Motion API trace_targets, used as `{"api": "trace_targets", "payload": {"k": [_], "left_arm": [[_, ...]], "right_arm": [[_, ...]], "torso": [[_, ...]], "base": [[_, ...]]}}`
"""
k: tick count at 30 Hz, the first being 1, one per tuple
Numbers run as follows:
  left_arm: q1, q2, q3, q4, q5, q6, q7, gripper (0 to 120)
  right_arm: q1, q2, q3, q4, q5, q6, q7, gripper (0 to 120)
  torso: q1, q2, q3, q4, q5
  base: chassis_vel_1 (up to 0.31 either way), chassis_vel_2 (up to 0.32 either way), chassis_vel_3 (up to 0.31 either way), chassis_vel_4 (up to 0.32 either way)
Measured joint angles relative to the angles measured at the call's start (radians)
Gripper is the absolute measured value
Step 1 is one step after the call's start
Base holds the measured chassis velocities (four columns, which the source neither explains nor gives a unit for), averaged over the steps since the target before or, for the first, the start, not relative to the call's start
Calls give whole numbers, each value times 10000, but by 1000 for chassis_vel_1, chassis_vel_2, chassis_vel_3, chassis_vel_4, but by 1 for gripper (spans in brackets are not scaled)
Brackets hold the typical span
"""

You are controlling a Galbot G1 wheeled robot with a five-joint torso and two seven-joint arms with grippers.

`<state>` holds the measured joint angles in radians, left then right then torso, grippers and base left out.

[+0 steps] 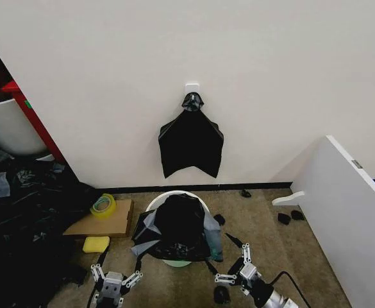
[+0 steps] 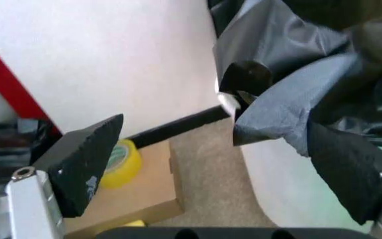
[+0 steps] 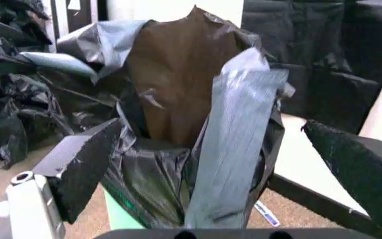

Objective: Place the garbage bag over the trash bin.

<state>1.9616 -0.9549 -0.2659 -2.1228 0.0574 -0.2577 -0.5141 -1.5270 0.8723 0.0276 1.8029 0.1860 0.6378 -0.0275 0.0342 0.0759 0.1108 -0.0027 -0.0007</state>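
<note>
At the lower centre of the head view, the trash bin (image 1: 172, 200) stands on the tan floor close to the white wall, with the garbage bag (image 1: 177, 226) draped loosely over its top and front, the plastic bunched in grey-sheened folds that hang down both sides; a strip of the cream rim shows behind the bag and a bit of pale green at the base. Lower left of the frame, the left gripper (image 1: 115, 272) sits just beside the bin with its jaws apart and nothing between them. Lower right, the right gripper (image 1: 234, 262) is likewise spread wide and empty, near the bag's hanging edge. From the right wrist view the bag (image 3: 198, 134) rises in a crumpled peak over the bin. A fan-shaped bunch of black bags (image 1: 191, 142) hangs on the wall above, and a roll of yellow tape (image 1: 102, 205) lies on flat cardboard (image 1: 104, 221) at the left.
</note>
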Motion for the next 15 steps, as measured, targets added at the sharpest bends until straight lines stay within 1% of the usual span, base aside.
{"api": "trace_targets", "payload": {"k": [4, 5, 7, 9, 10, 11, 13, 14, 15], "left_arm": [[181, 162, -37, -81, 64, -4, -62, 100], [149, 164, -41, -41, 67, -2, -100, 100], [-161, 122, -50, 251, -93, -72, -279, 100], [-202, 109, -45, 285, -230, -167, -219, 100], [-242, 105, -23, 336, -532, -421, 91, 100], [-362, 123, -43, 462, -1016, -857, 690, 100], [-422, 135, -58, 526, -1157, -999, 887, 100], [-674, 204, -135, 812, -1602, -1577, 1738, 100], [-878, 283, -220, 1091, -1924, -1986, 2681, 100]], "right_arm": [[-79, 21, 53, 162, -9, -7, 140, 100], [-94, 21, 49, 202, -14, -14, 161, 100], [-180, 53, -25, 486, -68, -103, 270, 100], [-207, 75, -51, 559, -93, -136, 293, 100], [-243, 105, -79, 651, -133, -181, 316, 100], [-284, 147, -102, 725, -190, -228, 345, 100], [-295, 161, -109, 735, -211, -240, 351, 100], [-330, 226, -125, 748, -304, -273, 373, 100], [-354, 295, -128, 748, -379, -286, 385, 100]], "torso": [[0, 0, 0, 5, 3], [0, 0, 0, 6, 3], [0, 0, 0, -1, -6], [0, 0, 0, 0, -1], [0, 0, 0, 3, 5], [0, 0, 0, 6, 1], [0, 0, 0, 6, 1], [0, 0, 0, 2, 0], [0, 0, 0, 0, -2]], "base": [[0, 0, 0, 0], [0, 0, 0, 0], [0, 0, 0, 0], [0, 0, 0, 0], [0, 0, 0, 0], [0, 0, 0, 0], [0, 0, 0, 0], [0, 0, 0, 0], [0, 0, 0, 0]]}}
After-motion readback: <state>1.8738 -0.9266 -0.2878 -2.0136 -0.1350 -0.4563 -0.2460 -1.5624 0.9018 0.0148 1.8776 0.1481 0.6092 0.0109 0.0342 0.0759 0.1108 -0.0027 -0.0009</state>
